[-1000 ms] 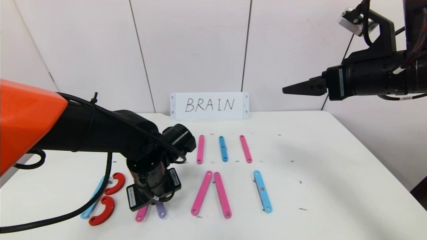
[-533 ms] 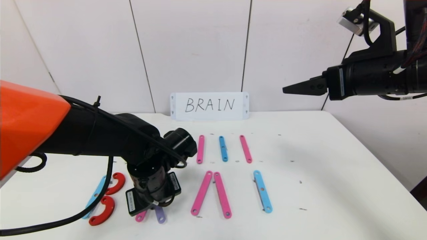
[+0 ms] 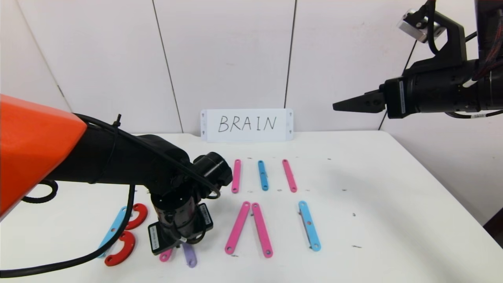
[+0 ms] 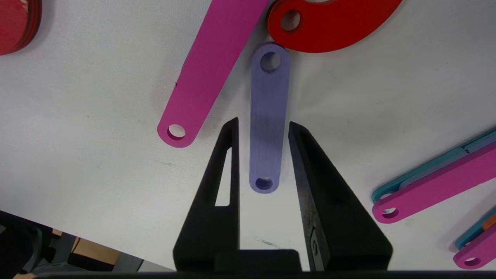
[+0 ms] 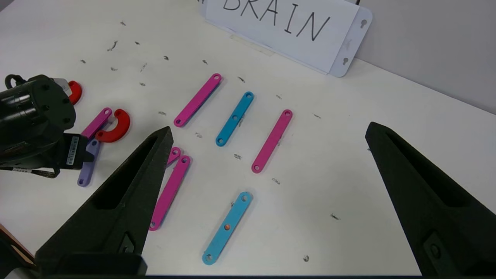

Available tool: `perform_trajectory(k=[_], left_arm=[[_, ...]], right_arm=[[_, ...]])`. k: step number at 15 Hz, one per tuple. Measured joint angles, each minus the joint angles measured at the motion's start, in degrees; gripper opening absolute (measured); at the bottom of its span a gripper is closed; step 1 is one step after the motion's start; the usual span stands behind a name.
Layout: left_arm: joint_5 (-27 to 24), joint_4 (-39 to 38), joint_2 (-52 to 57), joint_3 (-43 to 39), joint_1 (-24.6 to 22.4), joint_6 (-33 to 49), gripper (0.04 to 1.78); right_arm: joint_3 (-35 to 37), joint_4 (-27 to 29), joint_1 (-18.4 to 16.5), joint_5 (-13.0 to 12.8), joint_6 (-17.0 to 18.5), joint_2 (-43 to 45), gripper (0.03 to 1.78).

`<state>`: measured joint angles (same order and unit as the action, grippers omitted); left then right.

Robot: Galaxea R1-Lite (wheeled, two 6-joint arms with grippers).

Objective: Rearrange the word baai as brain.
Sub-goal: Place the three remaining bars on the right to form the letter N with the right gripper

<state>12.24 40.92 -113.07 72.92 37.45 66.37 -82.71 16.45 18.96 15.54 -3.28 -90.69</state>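
Observation:
The letters BRAI lie as flat holed pieces across the white table [image 3: 393,188]. At the near left, a purple bar [image 4: 267,116] rests flat beside a pink bar [image 4: 211,73], its far end against a red curve [image 4: 333,23]. My left gripper [image 4: 262,126] points down over the purple bar with its jaws narrowly open, a thin gap on each side. In the head view the wrist hides most of that purple bar [image 3: 190,255]. Two red curves [image 3: 136,216] and a light-blue bar [image 3: 114,228] lie further left. My right gripper [image 5: 269,130] hangs wide open, high at the right.
A white BRAIN card [image 3: 246,124] stands at the table's back edge. Two pink bars [image 3: 237,228] meet in a peak mid-table, with a blue bar [image 3: 309,226] to their right. Behind them lie a pink [image 3: 235,175], a blue [image 3: 263,175] and a pink bar [image 3: 289,175].
My left wrist has sunk slightly toward the near edge, the purple bar's near end has slid with it, and the jaws have come apart off the bar. The right arm has not moved.

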Motion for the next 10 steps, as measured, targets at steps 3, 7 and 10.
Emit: perform_trajectory(k=[3, 7, 10], left_arm=[[0.0, 0.0, 0.1, 0.2, 0.0, 0.0, 0.98], [-0.1, 0.0, 2.3, 0.7, 0.1, -0.5, 1.56], [0.0, 0.1, 4.9, 1.3, 0.1, -2.6, 1.73]], right_arm=[[0.0, 0.0, 0.0, 0.0, 0.0, 0.0, 1.74], [0.0, 0.0, 0.0, 0.0, 0.0, -0.1, 1.74], [-0.2, 0.9, -0.1, 1.2, -0.2, 0.0, 1.74]])
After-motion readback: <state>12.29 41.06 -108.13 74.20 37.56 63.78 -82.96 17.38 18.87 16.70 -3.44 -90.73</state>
